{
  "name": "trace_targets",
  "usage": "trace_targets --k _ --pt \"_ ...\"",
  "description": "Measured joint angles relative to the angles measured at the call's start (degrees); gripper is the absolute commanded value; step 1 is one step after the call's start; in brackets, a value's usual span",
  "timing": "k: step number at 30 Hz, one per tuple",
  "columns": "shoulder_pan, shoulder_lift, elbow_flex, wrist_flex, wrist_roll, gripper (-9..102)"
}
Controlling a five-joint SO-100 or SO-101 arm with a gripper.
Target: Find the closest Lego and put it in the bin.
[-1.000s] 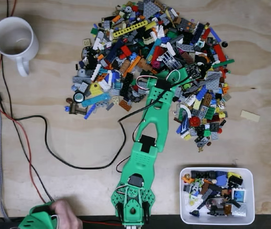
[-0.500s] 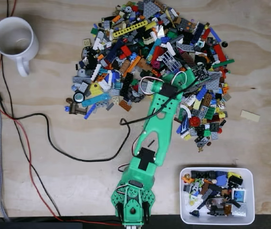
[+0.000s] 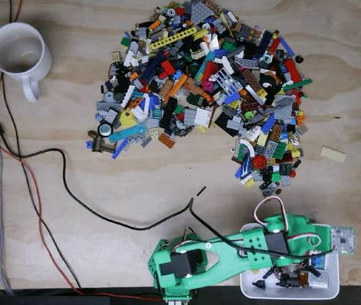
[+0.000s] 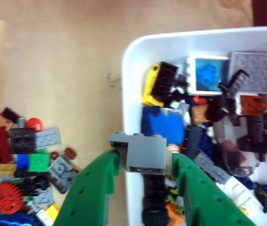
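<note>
In the wrist view my green gripper (image 4: 143, 160) is shut on a grey Lego brick (image 4: 145, 151), held between the two fingers right over the near rim of the white bin (image 4: 138, 52). The bin holds several pieces, among them a blue brick (image 4: 164, 125) and a yellow and black one (image 4: 157, 84). In the fixed view the green arm (image 3: 231, 251) lies folded to the right along the bottom edge, its wrist covering most of the bin (image 3: 250, 289). The big Lego pile (image 3: 206, 82) spreads across the upper middle of the table.
A white mug (image 3: 18, 54) stands at the top left of the fixed view. Black and red cables (image 3: 47, 184) run down the left side and curl toward the arm's base. A lone tan plate (image 3: 333, 154) lies right of the pile. Bare plywood lies between pile and bin.
The arm has pulled out of the pile and swung down to the right over the bin, carrying the grey brick. The hand at the bottom left is gone.
</note>
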Motion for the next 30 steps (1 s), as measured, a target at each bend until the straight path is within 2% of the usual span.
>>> trace_targets --k 4,7,10,13,15,19,21,25,30 --pt "6.2 0.8 4.4 -3.5 -2.7 8" --pt "9.4 1.8 6.4 -5.2 -3.5 23" --pt "9.4 2.9 6.5 -6.7 -2.5 27" --pt "7.8 4.1 6.5 -7.6 -0.8 26" --pt "5.3 4.9 6.5 -7.6 0.4 17" --pt "-2.3 7.6 6.2 -7.1 2.5 1" --pt "-9.4 10.2 6.6 -6.9 3.3 0" --pt "-31.1 15.4 11.7 -7.6 4.3 0" --pt "-55.3 24.3 25.3 -13.7 3.5 2"
